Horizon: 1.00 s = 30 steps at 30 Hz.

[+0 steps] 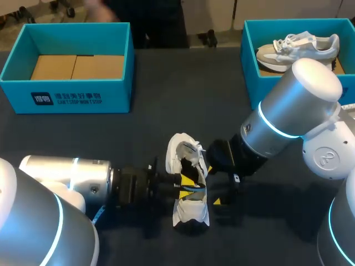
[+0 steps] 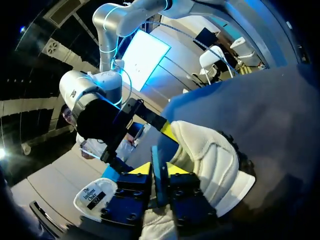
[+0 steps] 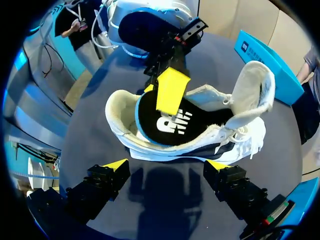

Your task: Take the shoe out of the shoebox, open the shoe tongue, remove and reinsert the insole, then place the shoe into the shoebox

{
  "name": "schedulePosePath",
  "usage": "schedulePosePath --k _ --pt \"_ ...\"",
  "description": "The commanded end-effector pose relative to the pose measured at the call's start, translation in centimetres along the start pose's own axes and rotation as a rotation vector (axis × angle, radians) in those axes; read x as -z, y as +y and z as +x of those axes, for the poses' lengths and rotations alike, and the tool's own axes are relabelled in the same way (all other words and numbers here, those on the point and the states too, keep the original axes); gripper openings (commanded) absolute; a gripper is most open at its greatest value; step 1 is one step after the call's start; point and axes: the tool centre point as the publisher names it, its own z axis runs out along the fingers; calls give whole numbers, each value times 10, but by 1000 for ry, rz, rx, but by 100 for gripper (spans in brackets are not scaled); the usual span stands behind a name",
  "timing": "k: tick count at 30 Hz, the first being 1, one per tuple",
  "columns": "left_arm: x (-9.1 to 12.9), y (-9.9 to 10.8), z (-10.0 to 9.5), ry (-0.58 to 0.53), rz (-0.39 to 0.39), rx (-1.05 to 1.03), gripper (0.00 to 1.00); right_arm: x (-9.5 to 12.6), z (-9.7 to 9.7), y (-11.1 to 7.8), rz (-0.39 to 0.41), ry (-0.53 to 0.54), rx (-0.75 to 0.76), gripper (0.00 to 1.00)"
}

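Note:
The white shoe [image 1: 188, 191] lies on the dark table, its opening turned up and its tongue [image 3: 255, 90] pulled back. Its black insole [image 3: 170, 125] with a blue edge is tilted up at the heel end. My left gripper [image 1: 186, 183] comes in from the left and is shut on the insole's edge [image 2: 159, 175]; one yellow finger [image 3: 172, 90] lies on top of the insole. My right gripper [image 3: 167, 165] stands open just beside the shoe's right side [image 1: 217, 185], touching nothing.
A teal shoebox [image 1: 66, 94] with a cardboard floor stands at the back left. A second teal box [image 1: 252, 66] at the back right holds another light shoe [image 1: 297, 47]. Bare table lies between the boxes.

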Motion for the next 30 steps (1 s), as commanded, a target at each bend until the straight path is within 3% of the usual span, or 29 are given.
schedulePosePath --k 1,4,7,8,9,14,21,28,29,30 --pt "10 -8 -5 15 8 3 49 -1 1 0 -1 -1 0 100" --pt "10 -14 -7 16 15 5 47 -1 1 0 -1 -1 0 100" --pt "7 -20 -7 25 27 -3 36 -1 1 0 -1 -1 0 100" --pt "6 -21 -6 32 32 -4 26 -1 1 0 -1 -1 0 100" --pt "5 -21 -6 38 40 -2 0 -1 1 0 -1 -1 0 100" --pt "0 -18 -1 79 40 1 0 -1 1 0 -1 -1 0 100" --pt "-6 9 2 101 -5 38 0 -1 1 0 -1 -1 0 100" --pt "-1 2 -1 134 18 74 0 -1 1 0 -1 -1 0 100" --pt "1 0 -1 136 21 76 18 -1 1 0 -1 -1 0 100" --pt "2 -2 -1 141 20 78 29 -1 1 0 -1 -1 0 100"
